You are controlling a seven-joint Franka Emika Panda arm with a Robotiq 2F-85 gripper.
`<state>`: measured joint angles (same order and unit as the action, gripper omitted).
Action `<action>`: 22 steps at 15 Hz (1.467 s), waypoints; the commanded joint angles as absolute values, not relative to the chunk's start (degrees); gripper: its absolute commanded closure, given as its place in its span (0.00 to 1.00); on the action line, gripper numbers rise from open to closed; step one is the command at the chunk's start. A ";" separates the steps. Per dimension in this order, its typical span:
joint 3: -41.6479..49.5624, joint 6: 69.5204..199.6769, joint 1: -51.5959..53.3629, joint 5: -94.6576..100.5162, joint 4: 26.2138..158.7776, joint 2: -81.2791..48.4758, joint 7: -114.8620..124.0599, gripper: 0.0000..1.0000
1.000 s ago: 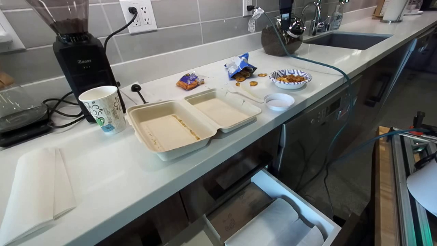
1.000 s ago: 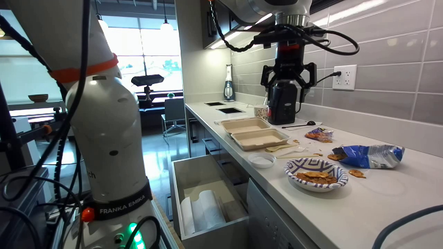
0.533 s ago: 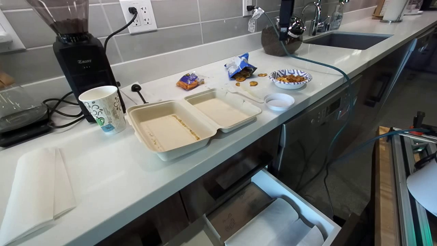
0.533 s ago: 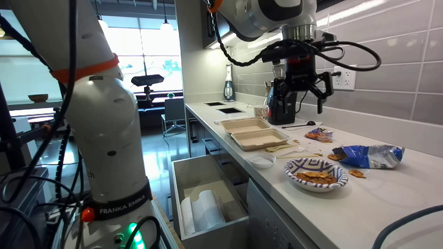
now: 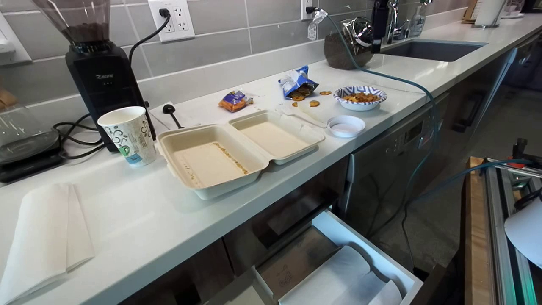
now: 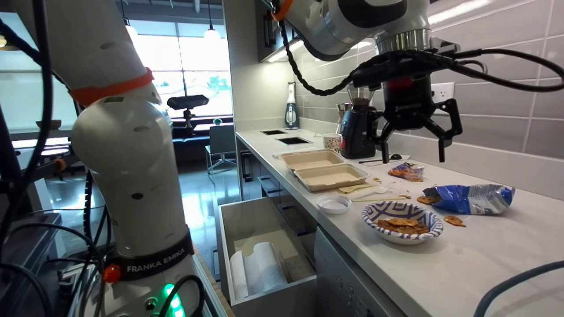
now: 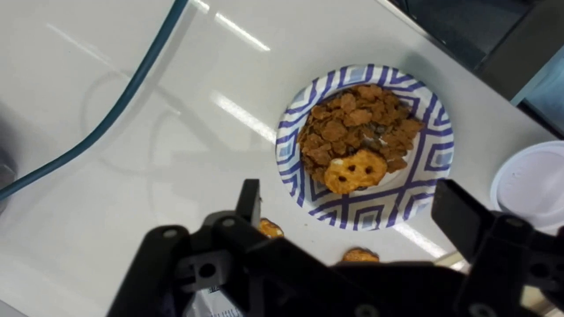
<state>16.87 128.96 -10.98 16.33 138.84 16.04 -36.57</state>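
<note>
My gripper (image 6: 413, 156) is open and empty above the counter. In the wrist view, its two black fingers (image 7: 350, 196) stand wide apart, with the bowl beyond their tips. Part of a black finger (image 5: 377, 36) shows at the top in an exterior view. The white bowl with a purple-blue pattern (image 7: 436, 149) holds brown flakes (image 7: 332, 130) and a round pretzel crisp (image 7: 358, 171). The bowl (image 6: 374, 215) stands near the counter's front edge. Loose crisps (image 6: 454, 221) and an open blue snack bag (image 6: 473, 200) lie beside it. Nothing touches the fingers.
A small white lid (image 6: 334, 211), plastic cutlery (image 6: 357, 188), an open takeout box (image 5: 207, 159) and a small snack bag (image 5: 235, 101) lie on the counter. A cup (image 5: 129, 135) and coffee grinder (image 5: 101, 80) stand farther along. A cable (image 5: 400, 78) crosses the counter. A drawer (image 6: 273, 301) is open below.
The arm has moved away from in front of the grinder, lower and nearer the camera in an exterior view, to the bowl's area. The gripper stays open. The things on the counter have not moved.
</note>
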 commanded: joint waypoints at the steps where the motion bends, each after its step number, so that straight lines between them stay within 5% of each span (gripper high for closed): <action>1: 15.65 133.30 -12.42 23.04 142.15 16.02 -35.02 0.00; 22: 14.21 136.63 -8.07 20.32 146.20 9.90 -43.17 0.00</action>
<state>14.56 134.57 -8.54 22.07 146.45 12.27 -40.12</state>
